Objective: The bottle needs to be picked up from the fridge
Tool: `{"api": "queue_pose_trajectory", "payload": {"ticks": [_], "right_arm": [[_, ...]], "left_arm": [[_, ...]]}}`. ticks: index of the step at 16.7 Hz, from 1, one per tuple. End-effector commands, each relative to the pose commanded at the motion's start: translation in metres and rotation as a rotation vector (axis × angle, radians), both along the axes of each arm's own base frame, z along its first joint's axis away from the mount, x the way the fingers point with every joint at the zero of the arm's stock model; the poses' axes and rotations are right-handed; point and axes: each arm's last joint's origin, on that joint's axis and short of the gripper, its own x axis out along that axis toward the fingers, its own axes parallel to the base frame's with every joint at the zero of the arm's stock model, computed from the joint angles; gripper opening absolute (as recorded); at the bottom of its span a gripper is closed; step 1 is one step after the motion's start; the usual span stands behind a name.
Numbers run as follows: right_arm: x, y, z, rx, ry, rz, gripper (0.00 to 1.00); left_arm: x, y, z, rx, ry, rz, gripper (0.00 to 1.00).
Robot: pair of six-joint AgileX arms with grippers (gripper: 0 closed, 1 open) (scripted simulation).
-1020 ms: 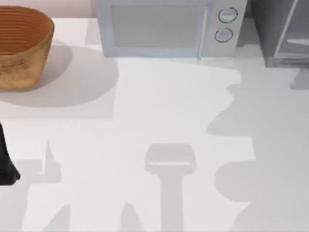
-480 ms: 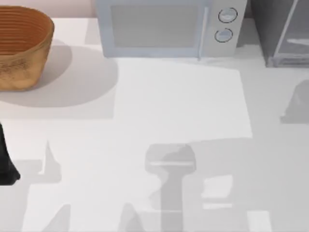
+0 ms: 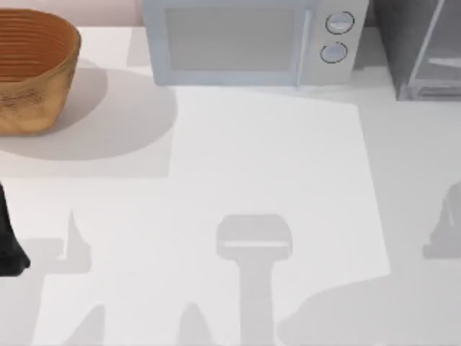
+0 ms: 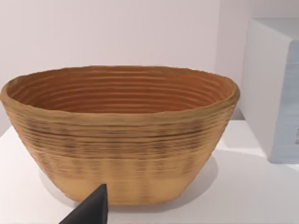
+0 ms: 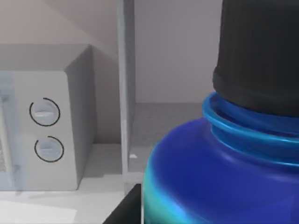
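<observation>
The bottle (image 5: 219,177), deep blue with a black screw cap and a cyan sheen low on its body, looms very close in the right wrist view. My right gripper (image 5: 210,205) is shut on it, and one dark finger (image 5: 125,209) shows beside its body. Behind the bottle stands the fridge (image 5: 125,84), with its pale front frame and a grey speckled inside. The bottle is outside the fridge. From above, the fridge (image 3: 421,43) sits at the back right corner. My left arm (image 3: 9,245) is parked at the table's left edge.
A pale microwave (image 3: 245,40) with two round knobs stands at the back middle, left of the fridge. A woven brown basket (image 3: 32,68) sits at the back left, facing the left wrist camera (image 4: 119,135). Arm shadows lie on the white table's front right.
The right arm's shadows slid from beside the fridge toward the table's front right edge. The left arm, basket and microwave have not moved.
</observation>
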Motion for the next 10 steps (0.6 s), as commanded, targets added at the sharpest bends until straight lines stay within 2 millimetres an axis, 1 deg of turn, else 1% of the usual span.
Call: {"api": "queue_pose_trajectory", "payload": {"ticks": [2,4,10], "right_arm": [[-0.005,0.001,-0.014,0.001,0.015,0.003,0.00],[-0.008,0.002,-0.022,0.001,0.026,0.004,0.00],[-0.008,0.002,-0.024,0.003,0.030,0.003,0.00]], "left_arm": [[0.000,0.000,0.000,0.000,0.000,0.000,1.00],[0.000,0.000,0.000,0.000,0.000,0.000,1.00],[0.000,0.000,0.000,0.000,0.000,0.000,1.00]]}}
